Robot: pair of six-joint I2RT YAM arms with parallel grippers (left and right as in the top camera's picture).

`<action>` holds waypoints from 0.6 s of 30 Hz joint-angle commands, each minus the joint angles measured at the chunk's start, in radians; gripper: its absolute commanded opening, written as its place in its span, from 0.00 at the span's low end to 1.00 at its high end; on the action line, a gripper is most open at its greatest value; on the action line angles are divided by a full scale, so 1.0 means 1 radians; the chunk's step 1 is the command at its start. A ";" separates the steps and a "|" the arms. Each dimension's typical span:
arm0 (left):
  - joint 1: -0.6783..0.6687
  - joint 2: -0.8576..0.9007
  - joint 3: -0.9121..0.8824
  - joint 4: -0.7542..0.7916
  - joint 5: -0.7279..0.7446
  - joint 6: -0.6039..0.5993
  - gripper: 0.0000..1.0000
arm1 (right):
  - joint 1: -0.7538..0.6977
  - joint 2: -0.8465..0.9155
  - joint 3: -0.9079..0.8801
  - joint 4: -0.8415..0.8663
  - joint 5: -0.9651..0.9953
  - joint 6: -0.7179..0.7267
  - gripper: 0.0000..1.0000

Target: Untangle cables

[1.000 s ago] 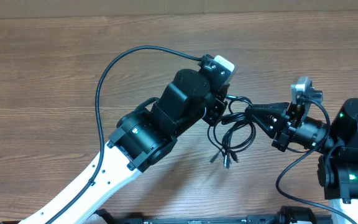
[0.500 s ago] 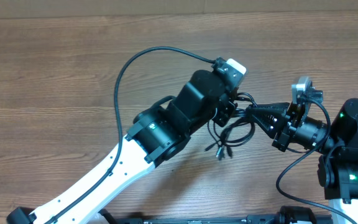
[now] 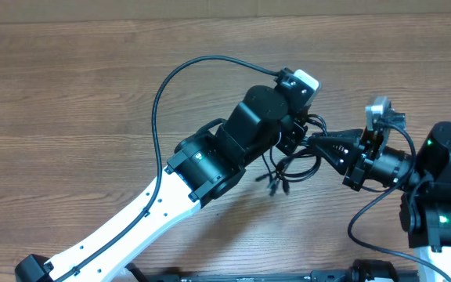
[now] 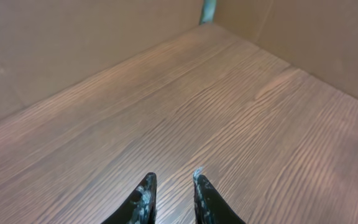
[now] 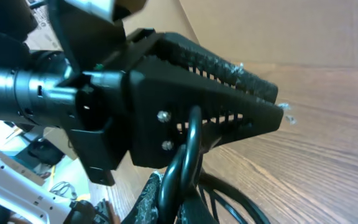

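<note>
Table [image 3: 69, 94]: brown wood-grain board with long streaks, matt, filling the overhead frame from the left edge across.
Left arm [image 3: 131, 219]: a smooth white link rises from the lower left. It passes into bulky rounded black joints at the centre and carries a small white-capped camera block [image 3: 305, 81] at its upper tip.
Arm lead [image 3: 178, 78]: a thick black rubbery cord arches in one wide bow, upper centre, from the white link to the camera block.
Left gripper [image 4: 171, 190]: two dark tapered fingers with scuffed, pale-flecked tips. They stand a narrow gap apart, with bare wood showing between them. Whether a cord is caught further back cannot be told.
Cables [image 3: 292, 168]: thin glossy black cords wound in overlapping loops, just right of centre. They lie directly under the left gripper's head and against the tip of the right gripper.
Plug ends [image 3: 272, 186]: small dark stubs with metallic tips, splayed at the lower left of the loops.
Right gripper [image 3: 315, 142]: black wedge-shaped fingers point left, closed tight. In the right wrist view a cable strand runs up from between them.
Right arm [image 3: 445, 180]: black cylindrical joints with green lights, at the right edge.
</note>
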 commanded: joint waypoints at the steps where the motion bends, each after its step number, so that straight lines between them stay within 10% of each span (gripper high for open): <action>1: -0.051 -0.001 0.011 0.013 0.275 0.006 0.18 | 0.005 0.050 0.015 0.009 0.035 0.003 0.04; 18: -0.058 -0.002 0.010 -0.102 0.558 0.246 0.04 | 0.005 0.070 0.015 0.011 0.100 0.004 0.04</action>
